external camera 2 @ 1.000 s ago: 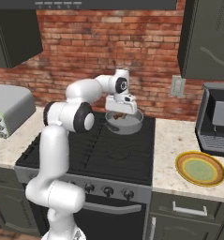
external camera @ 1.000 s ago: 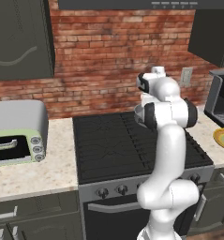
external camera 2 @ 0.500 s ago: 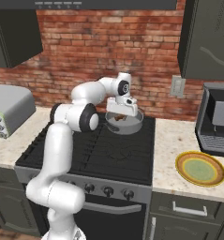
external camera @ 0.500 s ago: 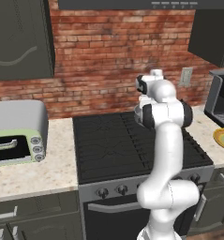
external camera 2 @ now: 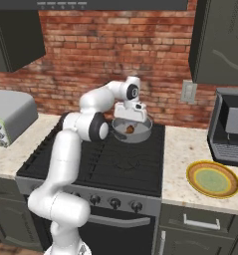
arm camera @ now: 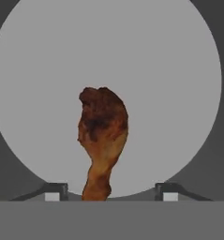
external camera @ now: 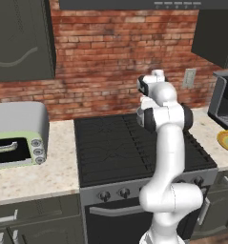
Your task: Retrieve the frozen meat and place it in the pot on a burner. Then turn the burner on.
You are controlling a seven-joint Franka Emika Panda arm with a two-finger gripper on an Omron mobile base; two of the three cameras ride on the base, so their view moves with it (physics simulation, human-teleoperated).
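where nothing legible: frozen meat inside pot

1. The pot sits on the burner at the cooktop's rear right, toward 1 o'clock.
2. The frozen meat lies inside the pot, near its middle.
3. The plate rests on the counter at 3 o'clock of the cooktop.
4. The toaster oven stands at 9 o'clock.

Behind my cooktop ran a red brick wall, dark cabinets above it, speckled counters flanking it.
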